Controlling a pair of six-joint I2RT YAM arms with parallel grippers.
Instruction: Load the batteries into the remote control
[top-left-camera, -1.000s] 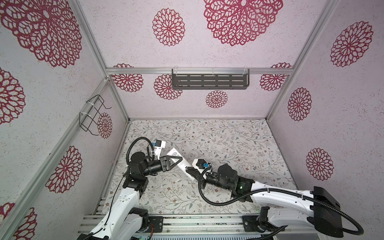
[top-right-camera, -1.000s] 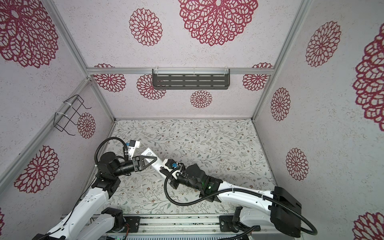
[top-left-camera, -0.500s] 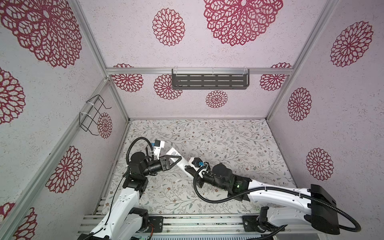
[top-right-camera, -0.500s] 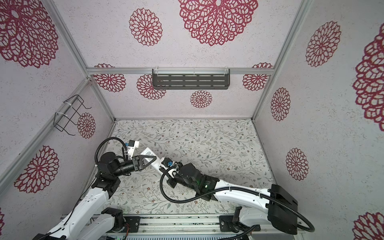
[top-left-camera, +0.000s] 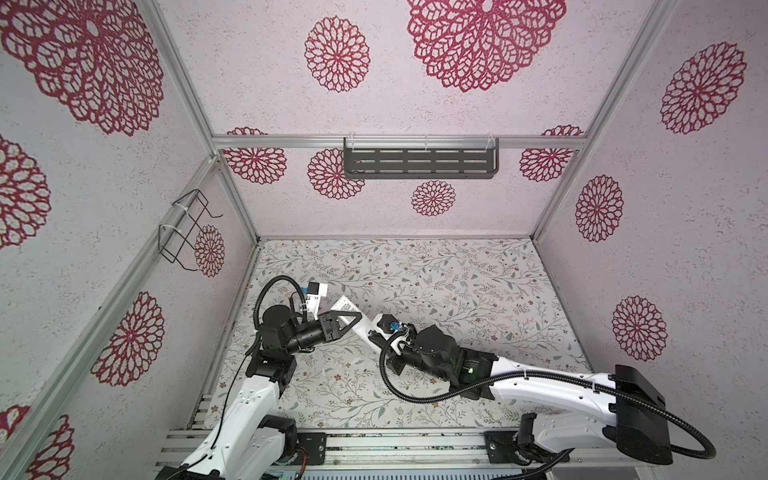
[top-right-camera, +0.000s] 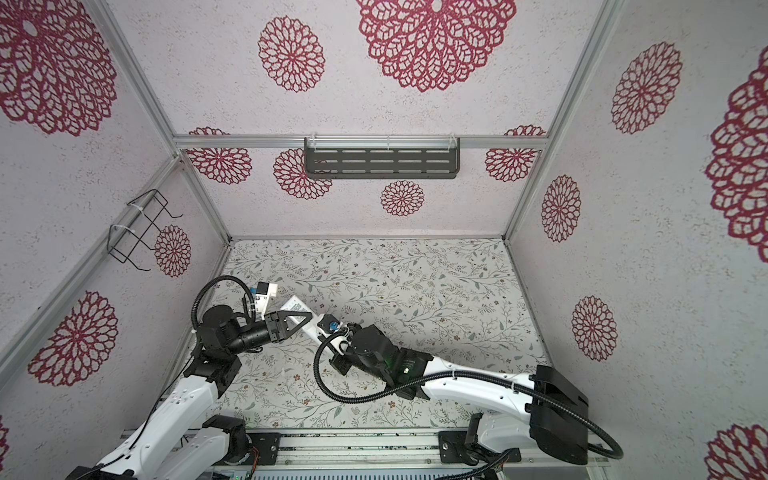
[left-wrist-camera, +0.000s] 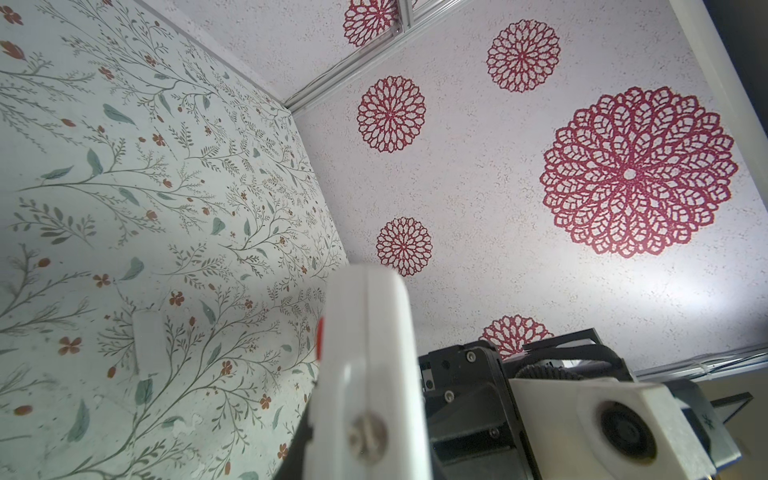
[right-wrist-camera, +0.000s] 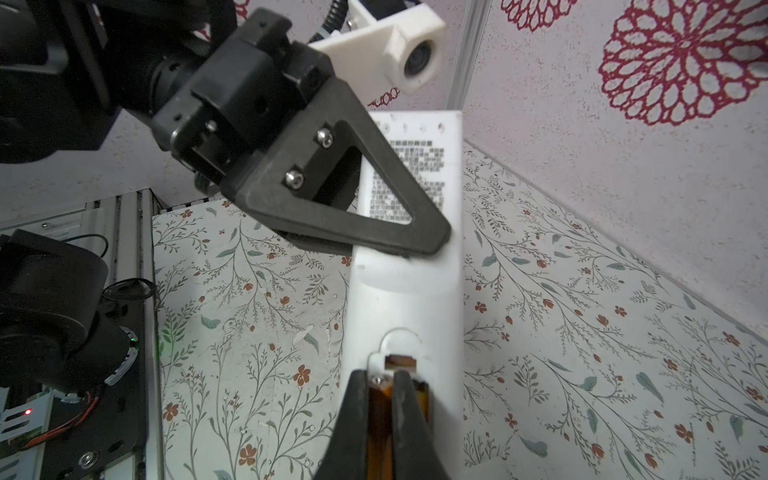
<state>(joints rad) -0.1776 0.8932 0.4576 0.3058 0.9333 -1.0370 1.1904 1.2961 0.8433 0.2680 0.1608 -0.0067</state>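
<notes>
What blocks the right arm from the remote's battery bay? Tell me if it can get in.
Probably yes: nothing seems to block it. The right gripper, shut on a battery, is at the open bay in the remote control; the left gripper clamps farther along, clear of it.

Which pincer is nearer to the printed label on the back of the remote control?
Left. The left pincer grips the remote control right across its printed label; the right pincer holds an orange battery at the remote's other end, apart from the label.
</notes>
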